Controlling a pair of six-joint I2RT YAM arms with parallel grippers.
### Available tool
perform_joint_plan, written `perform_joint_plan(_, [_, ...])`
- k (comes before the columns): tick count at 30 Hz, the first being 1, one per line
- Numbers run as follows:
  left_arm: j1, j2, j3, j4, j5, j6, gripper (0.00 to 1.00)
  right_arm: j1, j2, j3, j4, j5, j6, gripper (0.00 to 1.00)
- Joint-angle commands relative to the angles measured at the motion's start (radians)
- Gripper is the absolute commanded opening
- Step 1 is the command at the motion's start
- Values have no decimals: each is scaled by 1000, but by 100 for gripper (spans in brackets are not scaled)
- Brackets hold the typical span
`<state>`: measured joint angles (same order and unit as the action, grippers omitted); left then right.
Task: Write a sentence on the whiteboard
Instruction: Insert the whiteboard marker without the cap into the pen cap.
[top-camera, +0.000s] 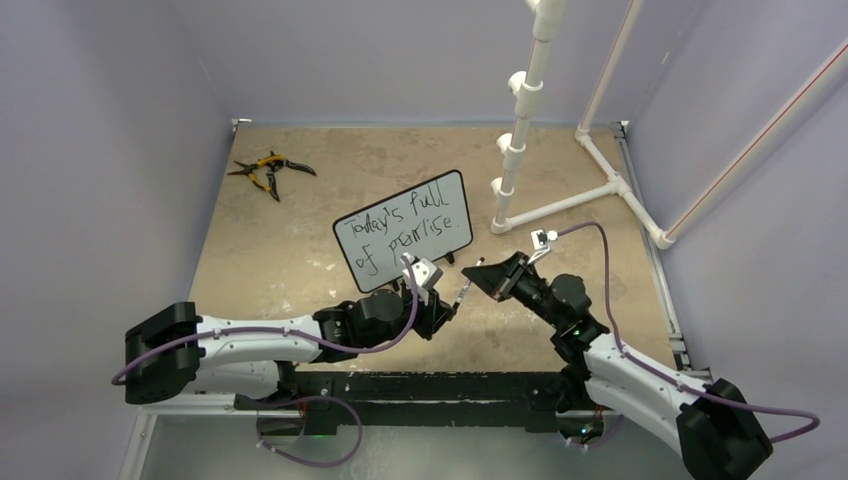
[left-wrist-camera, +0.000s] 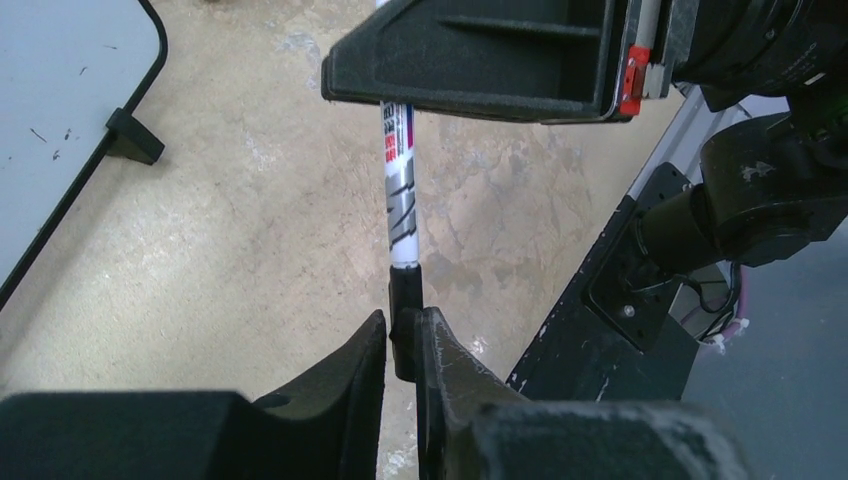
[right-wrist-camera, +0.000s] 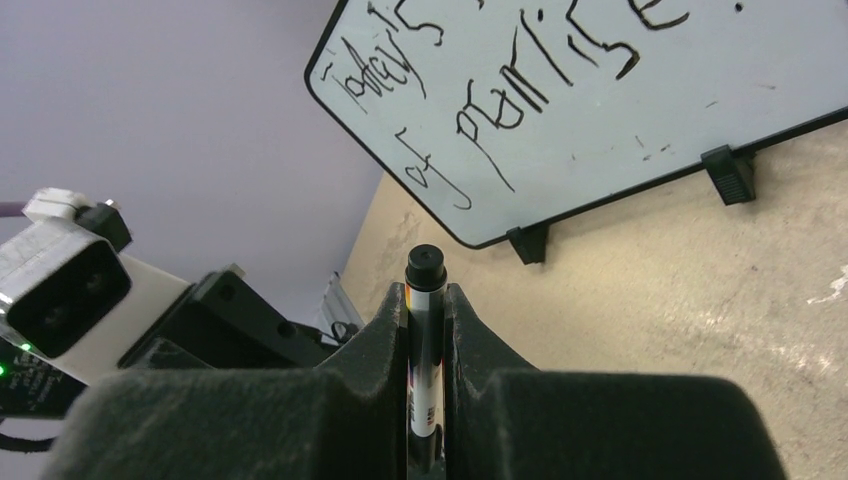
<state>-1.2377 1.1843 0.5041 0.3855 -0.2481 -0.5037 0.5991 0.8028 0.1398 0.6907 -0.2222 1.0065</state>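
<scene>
The whiteboard (top-camera: 402, 236) stands tilted at mid-table on two black feet. The sentence (top-camera: 400, 232) is on it in two black handwritten lines, "Today's full / of promise". The board also shows in the right wrist view (right-wrist-camera: 640, 130) and partly in the left wrist view (left-wrist-camera: 60, 110). A white marker (top-camera: 465, 289) is between both grippers, in front of the board. My left gripper (left-wrist-camera: 403, 322) is slightly open around its black cap (left-wrist-camera: 403, 295). My right gripper (right-wrist-camera: 426, 297) is shut on the marker's barrel (right-wrist-camera: 427, 340) and appears at the top of the left wrist view (left-wrist-camera: 480, 60).
Yellow-handled pliers (top-camera: 268, 171) lie at the back left. A white pipe frame (top-camera: 525, 120) stands at the back right, its base tubes running to the right edge. Purple walls enclose the table. The black mounting rail (top-camera: 440, 385) runs along the near edge.
</scene>
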Motion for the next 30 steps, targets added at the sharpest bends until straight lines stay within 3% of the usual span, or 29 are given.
perform_joint_plan(1, [11,-57,64,-39,7,0,21,13,-24,-11,-34,-26,11,0])
perform_joint_plan(6, [11,-129,69,-185,29,-9,49,13,-36,-15,-37,-8,16,0])
perform_joint_plan(12, [11,-116,103,-284,138,-5,60,13,-41,-23,-19,-2,19,0])
perform_joint_plan(23, [12,56,134,-219,142,-81,63,12,-40,-16,-13,-25,2,0])
perform_joint_plan(30, [28,97,135,-173,130,-107,45,13,-47,-7,-32,-31,-14,0])
